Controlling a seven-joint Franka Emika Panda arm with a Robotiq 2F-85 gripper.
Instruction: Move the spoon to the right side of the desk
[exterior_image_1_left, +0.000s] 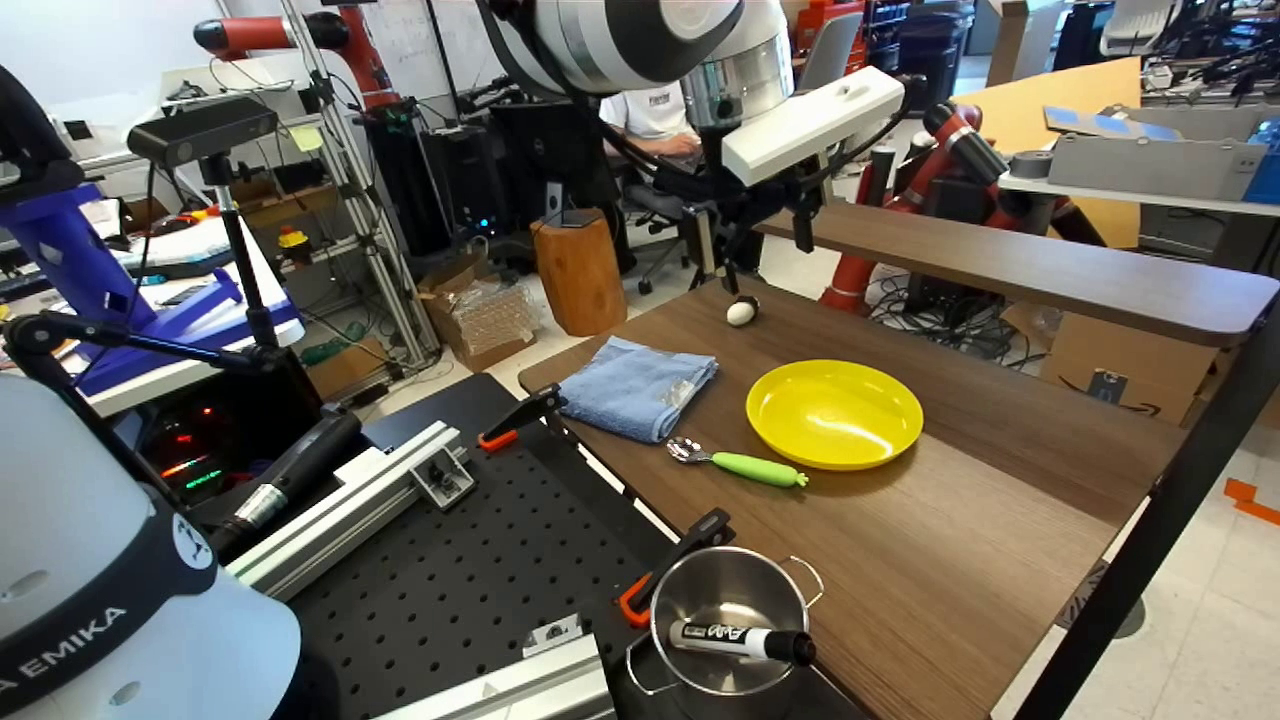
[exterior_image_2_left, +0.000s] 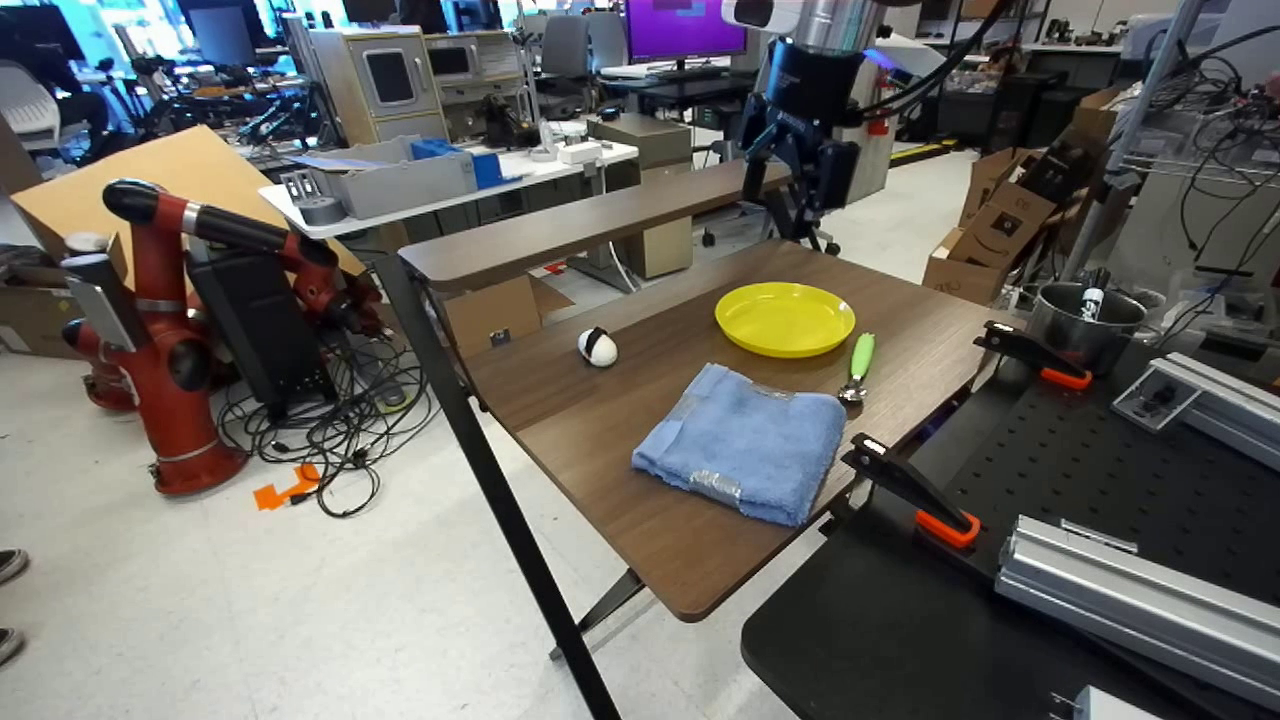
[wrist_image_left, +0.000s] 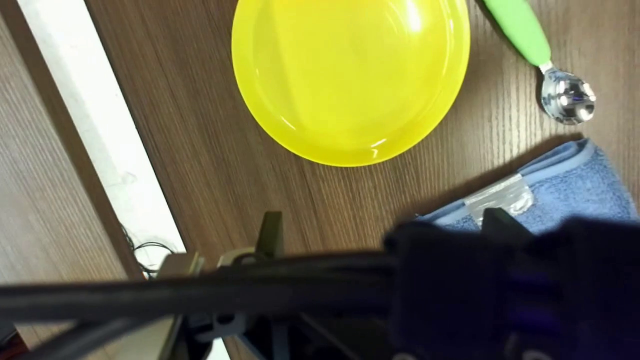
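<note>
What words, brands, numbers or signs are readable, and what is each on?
"A EMIKA": on the black band round the white rounded robot base, cut off by the picture's edge.
Round emblem, no words: same band.
Curved arrow sign: brown cardboard box.
Perhaps "EXPO", too unclear to be sure: black-and-white marker.
Too blurred to read: printing on the white T-shirt and the box's dark label.
No readable numbers.

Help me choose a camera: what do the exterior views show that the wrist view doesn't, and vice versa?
Only the exterior views: the steel pot, the marker in it, the perforated board.
Only the wrist view: no extra object I can identify, just a closer look from above.
Shared: spoon, desk, yellow plate, blue towel, gripper.
</note>
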